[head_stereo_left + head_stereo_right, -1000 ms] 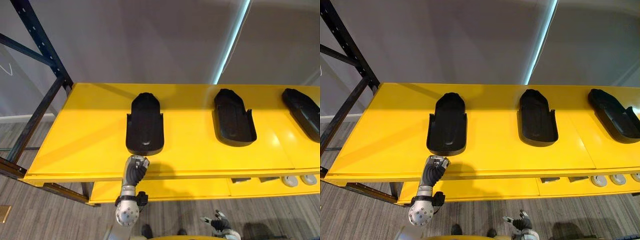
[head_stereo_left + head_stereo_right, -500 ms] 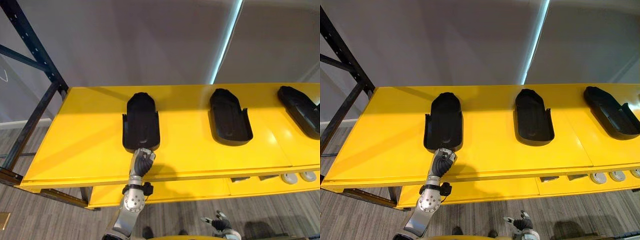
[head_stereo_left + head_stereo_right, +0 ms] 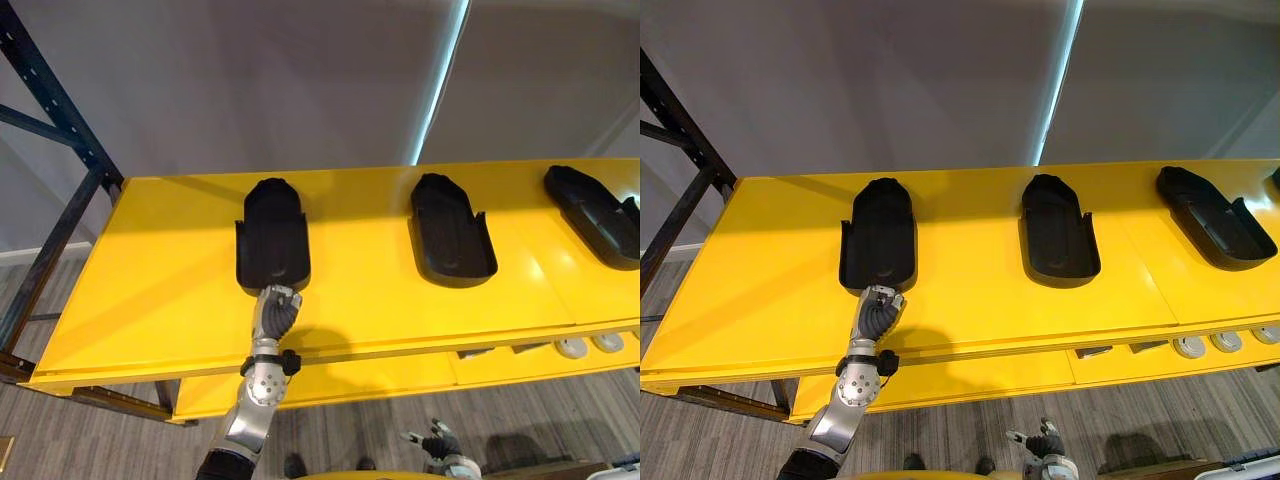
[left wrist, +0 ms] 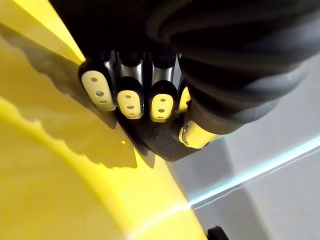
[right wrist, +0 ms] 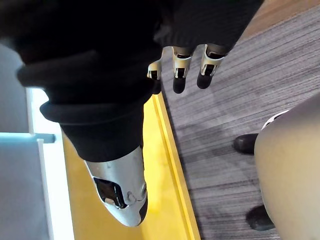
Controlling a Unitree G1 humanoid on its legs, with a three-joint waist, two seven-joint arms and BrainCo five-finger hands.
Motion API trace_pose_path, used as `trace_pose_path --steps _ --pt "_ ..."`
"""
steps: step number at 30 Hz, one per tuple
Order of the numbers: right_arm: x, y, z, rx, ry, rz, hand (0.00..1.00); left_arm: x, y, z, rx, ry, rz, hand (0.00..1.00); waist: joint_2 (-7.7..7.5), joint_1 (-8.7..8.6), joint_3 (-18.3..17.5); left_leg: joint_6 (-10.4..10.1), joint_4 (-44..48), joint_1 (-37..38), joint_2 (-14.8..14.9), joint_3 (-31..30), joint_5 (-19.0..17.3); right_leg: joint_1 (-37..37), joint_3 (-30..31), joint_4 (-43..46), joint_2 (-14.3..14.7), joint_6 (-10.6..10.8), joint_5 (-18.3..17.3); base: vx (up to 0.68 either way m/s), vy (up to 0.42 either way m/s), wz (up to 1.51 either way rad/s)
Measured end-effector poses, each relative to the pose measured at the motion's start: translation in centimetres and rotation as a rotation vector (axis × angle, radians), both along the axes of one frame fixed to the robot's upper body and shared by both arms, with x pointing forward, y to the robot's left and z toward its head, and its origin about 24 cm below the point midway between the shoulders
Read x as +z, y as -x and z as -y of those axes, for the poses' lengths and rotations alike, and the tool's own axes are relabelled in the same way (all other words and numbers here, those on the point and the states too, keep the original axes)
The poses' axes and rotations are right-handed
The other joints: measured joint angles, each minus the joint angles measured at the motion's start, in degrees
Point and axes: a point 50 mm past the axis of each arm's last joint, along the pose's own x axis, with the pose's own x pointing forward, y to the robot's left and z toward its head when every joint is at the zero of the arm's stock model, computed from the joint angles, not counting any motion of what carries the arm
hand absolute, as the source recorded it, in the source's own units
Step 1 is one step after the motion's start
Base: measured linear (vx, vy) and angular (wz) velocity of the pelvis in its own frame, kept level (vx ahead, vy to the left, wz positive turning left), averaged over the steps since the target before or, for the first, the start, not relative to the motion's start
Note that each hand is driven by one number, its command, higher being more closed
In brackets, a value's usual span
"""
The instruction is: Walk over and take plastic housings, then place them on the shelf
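Yellow shelf against a grey wall carries three black plastic housings, long shallow shells with a rounded far end and raised side walls: the leftmost housing, the middle housing and the right housing, well apart in a row. The left hand reaches up past the shelf's front edge to the leftmost housing's near end, its fingers curled onto that rim. The right hand hangs low over the grey plank floor, fingers loosely extended, holding nothing
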Motion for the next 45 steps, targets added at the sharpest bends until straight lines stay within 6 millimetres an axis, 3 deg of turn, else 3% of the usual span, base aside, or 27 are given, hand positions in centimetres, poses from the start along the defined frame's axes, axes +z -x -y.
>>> trace_pose_path --steps 8,11,14,15,17,21,23,25,26,27,29,31,32,34,35,37,41,45 --pt "-0.1 -0.1 0.0 0.010 0.001 -0.012 0.00 0.5 -0.2 -0.2 0.013 0.031 0.008 1.00 0.02 -0.15 0.00 0.00 0.00 0.31 0.00 -0.64 0.02 0.89 -0.80 -0.70 0.07 -0.13 0.38 -0.01 -0.006 0.04" --pt "-0.1 -0.1 -0.1 0.011 0.002 -0.012 0.00 3.0 -0.2 -0.7 0.042 0.115 0.110 1.00 0.01 -0.05 0.01 0.01 0.00 0.31 -0.04 -0.91 0.03 1.19 -1.10 -0.65 0.04 -0.13 0.38 -0.01 -0.009 0.04" --pt "-0.2 0.2 0.3 0.012 0.011 -0.024 0.00 8.7 0.4 -2.9 0.112 0.303 0.380 1.00 0.02 0.24 0.02 0.03 0.03 0.29 0.00 -1.38 0.07 1.39 -1.23 -0.37 0.00 -0.14 0.38 -0.01 -0.007 0.04" --pt "-0.2 0.2 0.3 0.012 0.011 -0.024 0.00 9.6 0.6 -3.3 0.126 0.329 0.429 1.00 0.03 0.23 0.02 0.03 0.03 0.29 -0.01 -1.49 0.07 1.40 -1.27 -0.32 0.00 -0.14 0.38 -0.03 -0.008 0.06" --pt "-0.2 0.3 0.4 0.011 0.012 -0.026 0.00 12.8 2.0 -6.0 0.222 0.426 0.645 1.00 0.09 0.36 0.02 0.13 0.03 0.39 0.01 -2.13 0.15 1.49 -1.34 0.14 0.02 -0.15 0.36 -0.03 -0.004 0.09" --pt "-0.3 0.5 0.6 0.005 0.017 -0.033 0.00 13.7 4.3 -10.9 0.488 0.480 0.812 1.00 0.14 1.28 0.04 0.19 0.02 0.64 0.00 -3.48 0.17 1.97 -1.32 0.82 0.00 -0.23 0.27 -0.04 0.008 0.19" --pt "-0.3 0.7 0.7 -0.001 0.019 -0.036 0.00 12.2 6.7 -14.4 0.734 0.474 0.825 1.00 -0.06 2.00 0.09 -0.11 0.00 0.64 -0.04 -4.00 -0.09 1.85 -1.43 1.66 -0.13 -0.46 -0.53 -0.05 0.005 0.14" --pt "-0.3 0.8 0.8 -0.002 0.021 -0.034 0.00 10.0 8.5 -16.5 0.896 0.466 0.757 1.00 -0.22 2.59 -0.02 0.11 0.00 0.54 -0.01 -4.11 -0.25 2.01 -1.70 1.95 -0.15 -0.49 -0.77 -0.05 -0.006 0.09" --pt "-0.3 1.0 0.8 -0.004 0.022 -0.035 0.00 8.0 9.4 -17.4 0.981 0.470 0.670 0.00 -0.32 3.21 -0.08 0.23 0.00 0.43 0.01 -4.08 -0.35 2.05 -2.03 2.03 -0.20 -0.53 -0.97 -0.06 -0.011 0.08" --pt "-0.3 1.1 0.8 -0.003 0.022 -0.037 0.00 7.1 9.7 -17.7 1.008 0.488 0.623 0.00 -0.37 3.47 -0.12 0.23 0.00 0.41 0.02 -4.07 -0.35 2.06 -2.22 2.06 -0.22 -0.51 -1.02 -0.05 -0.011 0.12" --pt "-0.3 1.1 0.7 0.001 0.019 -0.038 0.00 3.2 10.8 -18.4 1.068 0.524 0.415 0.00 -0.63 3.75 -0.25 0.20 0.00 0.76 -0.03 -4.04 -0.29 2.34 -3.08 2.22 -0.37 -0.31 -1.28 -0.01 -0.006 0.16" --pt "-0.1 1.3 0.4 0.005 0.014 -0.028 0.00 -2.0 12.3 -18.4 1.092 0.533 0.097 0.00 -1.04 3.76 -0.58 -0.07 0.00 1.55 -0.24 -4.19 -0.14 3.42 -3.86 2.83 -0.71 0.05 -2.14 0.01 0.001 0.16" --pt "-0.1 1.3 0.3 0.004 0.008 -0.026 0.00 -3.5 12.8 -18.1 1.092 0.540 0.013 0.00 -1.12 3.74 -0.62 -0.06 0.00 1.79 -0.31 -4.28 -0.16 3.70 -3.98 2.85 -0.78 0.05 -2.28 0.01 0.006 0.10" --pt "-0.1 1.4 -0.4 0.013 -0.014 -0.029 0.00 -8.3 14.7 -16.7 1.075 0.587 -0.275 0.00 -1.55 3.72 -0.93 0.13 0.00 1.99 -0.53 -4.30 -0.33 3.83 -4.04 3.05 -1.02 0.33 -2.73 0.01 0.004 0.02" --pt "-0.1 1.4 -0.5 0.013 -0.019 -0.028 0.00 -9.3 15.3 -16.2 1.071 0.598 -0.340 0.00 -1.73 3.69 -1.02 0.18 0.00 2.00 -0.61 -4.29 -0.37 3.83 -4.03 3.08 -1.10 0.41 -2.79 0.00 0.000 0.00" --pt "-0.2 1.4 -0.6 0.005 -0.023 -0.029 0.00 -12.8 17.2 -13.4 1.023 0.639 -0.578 0.00 -1.88 3.63 -1.08 0.55 -0.01 2.18 -1.00 -3.94 -0.65 3.82 -3.63 3.19 -1.47 0.67 -2.96 0.03 0.033 -0.06" --pt "-0.2 1.5 -0.3 -0.018 -0.022 -0.032 0.00 -14.9 18.1 -10.3 0.928 0.677 -0.742 0.00 -1.68 3.58 -0.95 0.85 -0.01 2.73 -1.47 -3.63 -0.89 3.89 -2.73 3.39 -1.91 0.94 -3.14 0.03 0.038 -0.09" --pt "-0.2 1.5 0.2 -0.046 -0.013 -0.034 0.00 -15.5 17.6 -9.0 0.825 0.638 -0.816 0.00 -0.96 3.43 -0.50 1.12 0.00 3.09 -1.65 -3.62 -0.72 3.82 -2.60 3.39 -2.02 0.97 -3.16 0.01 0.006 -0.01"
